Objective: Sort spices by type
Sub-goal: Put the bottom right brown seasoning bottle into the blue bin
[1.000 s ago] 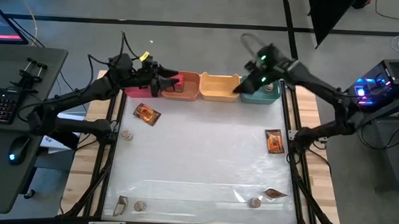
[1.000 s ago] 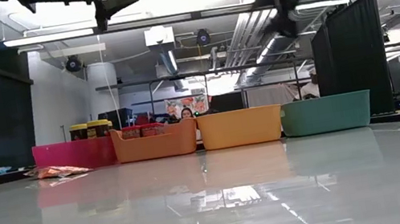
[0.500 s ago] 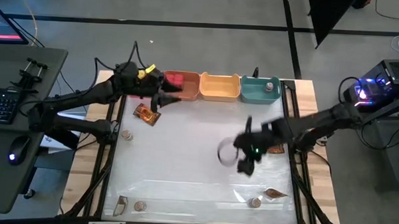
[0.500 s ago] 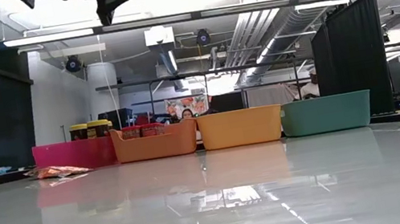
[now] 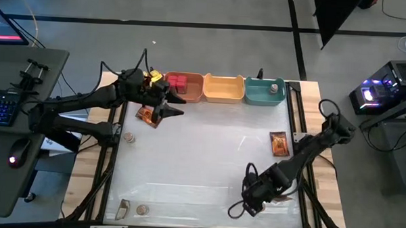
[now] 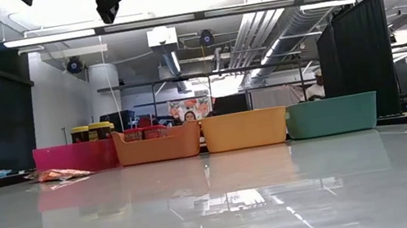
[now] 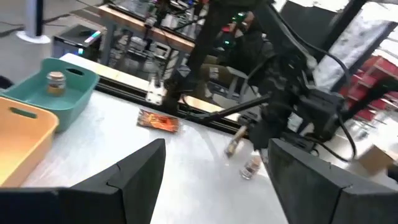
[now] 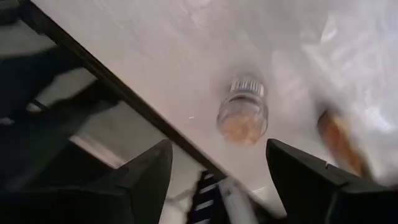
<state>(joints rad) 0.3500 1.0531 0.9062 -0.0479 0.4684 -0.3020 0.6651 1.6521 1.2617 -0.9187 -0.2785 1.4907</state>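
Left gripper: we see the left gripper (image 5: 175, 107) hanging above the table's far left part, just in front of the pink bin (image 6: 74, 158) and orange bin (image 5: 184, 87); its fingers (image 7: 134, 171) stand spread with nothing between them.
Right gripper: we find the right gripper (image 5: 248, 205) low over the near edge of the table; its fingers (image 8: 146, 177) are parted and empty, and a small jar (image 8: 242, 112) stands on the table just ahead of them, untouched; a foil packet (image 8: 339, 140) lies beside that jar.
Bins: four stand in a row along the far edge; the pink one holds yellow-lidded jars (image 6: 90, 132); the orange one holds red boxes (image 5: 178, 81); the yellow bin (image 5: 223, 90) shows nothing we can make out; the teal bin (image 5: 263, 93) holds one brown-lidded jar (image 7: 56, 81).
Loose spices: one orange-brown packet (image 5: 147, 116) lies just under the left gripper; another packet (image 5: 279, 143) lies near the right edge; a lone jar (image 5: 128, 136) stands at the left side; a further jar (image 5: 142, 209) stands at the near left corner, beside an item we cannot identify.
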